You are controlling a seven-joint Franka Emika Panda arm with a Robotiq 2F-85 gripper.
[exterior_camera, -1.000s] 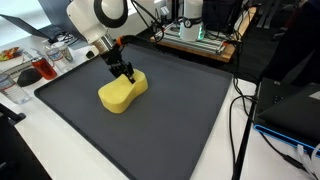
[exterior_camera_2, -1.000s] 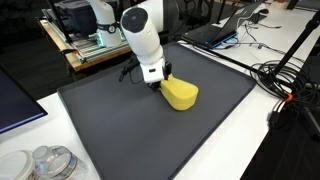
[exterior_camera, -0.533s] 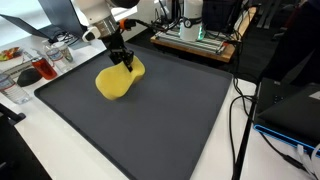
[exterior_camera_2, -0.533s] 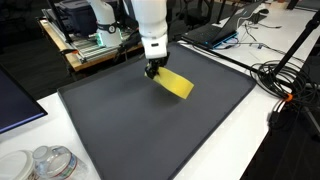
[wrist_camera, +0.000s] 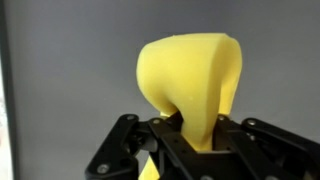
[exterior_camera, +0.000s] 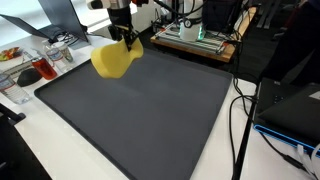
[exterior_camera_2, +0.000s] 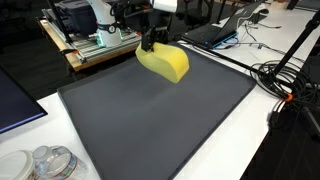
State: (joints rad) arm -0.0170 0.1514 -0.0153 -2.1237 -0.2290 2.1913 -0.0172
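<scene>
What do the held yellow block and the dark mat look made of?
Yellow block: probably soft foam sponge, matte; it pinches in where the gripper squeezes it. Dark mat: matte rubber or foam sheet, judging by its flat, glare-free surface; unsure which.

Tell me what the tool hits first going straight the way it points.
Clamped on the yellow sponge, the tool points down; the sponge would likely press into the dark mat first.

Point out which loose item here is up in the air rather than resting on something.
The yellow sponge: it hangs pinched in the gripper, clear above the dark mat. The clear containers stand on the white table beside the mat.
</scene>
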